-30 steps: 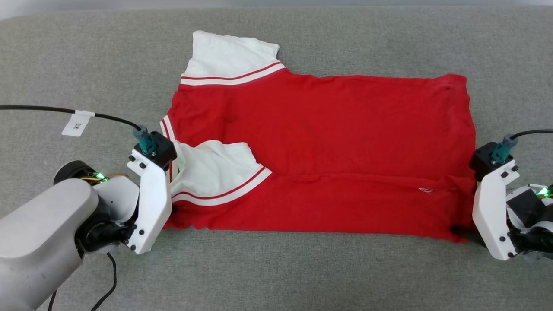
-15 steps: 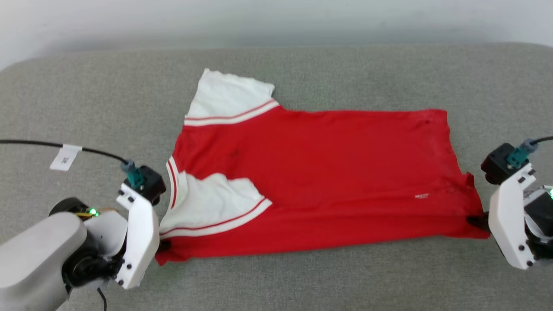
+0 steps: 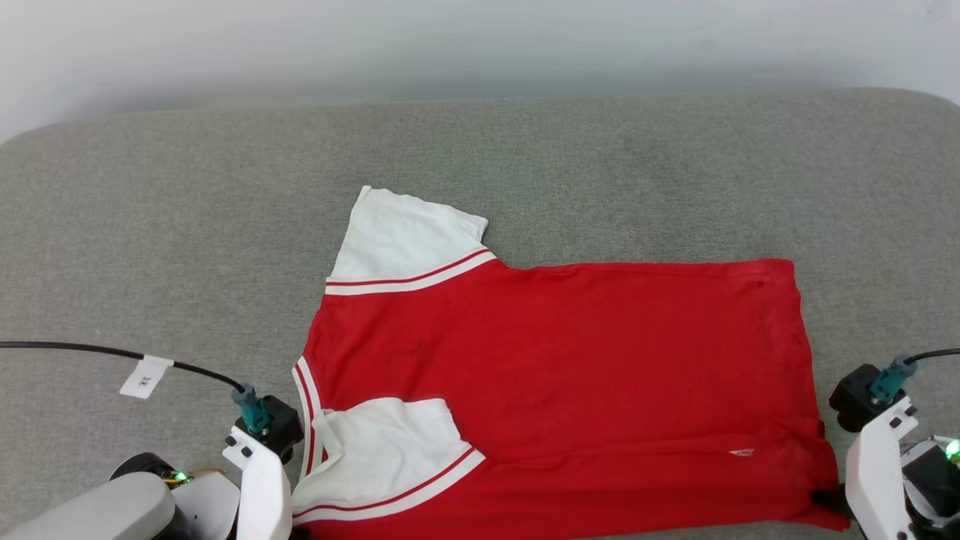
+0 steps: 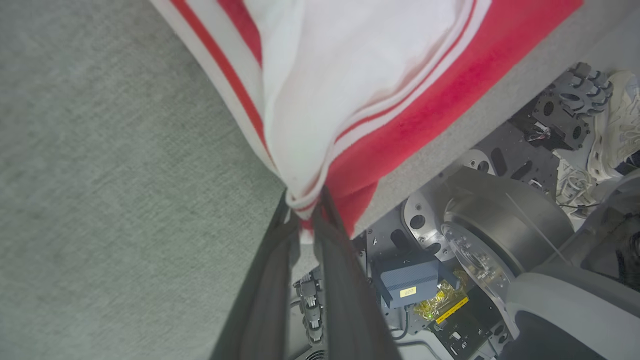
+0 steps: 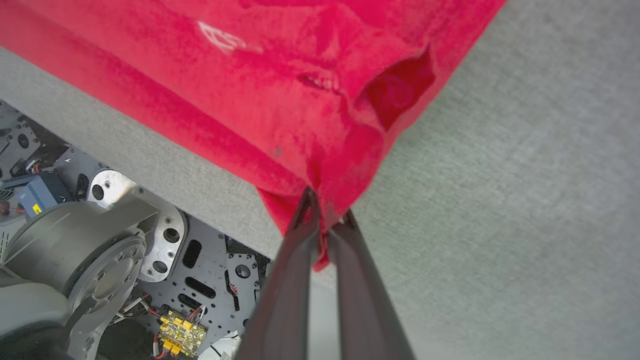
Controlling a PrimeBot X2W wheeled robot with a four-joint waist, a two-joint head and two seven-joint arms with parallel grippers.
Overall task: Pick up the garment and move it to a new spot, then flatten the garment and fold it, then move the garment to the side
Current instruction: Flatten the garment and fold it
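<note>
The garment (image 3: pixel 570 375), red with white sleeves and red-white trim, lies spread on the grey table (image 3: pixel 525 150) with a small white printed mark showing near the right hem corner. One white sleeve (image 3: pixel 382 450) is folded onto the body. My left gripper (image 3: pixel 298 531) is at the garment's near left corner. In the left wrist view it (image 4: pixel 306 202) is shut on bunched white and red cloth (image 4: pixel 350 100). My right gripper (image 3: pixel 823 498) is at the near right hem corner. In the right wrist view it (image 5: pixel 326 215) is shut on that red hem (image 5: pixel 300 100). Both held corners lie at the table's near edge.
A black cable with a white tag (image 3: pixel 146 376) runs across the table at the left. A pale wall (image 3: pixel 450 45) stands behind the table's far edge. Below the near edge are my base's metal parts (image 4: pixel 475 240) and a pale shoe (image 4: pixel 620 120).
The head camera has moved, so the whole picture sits lower and the table's far edge and the wall show. The right gripper has shut on the hem corner. The left grip is unchanged.
</note>
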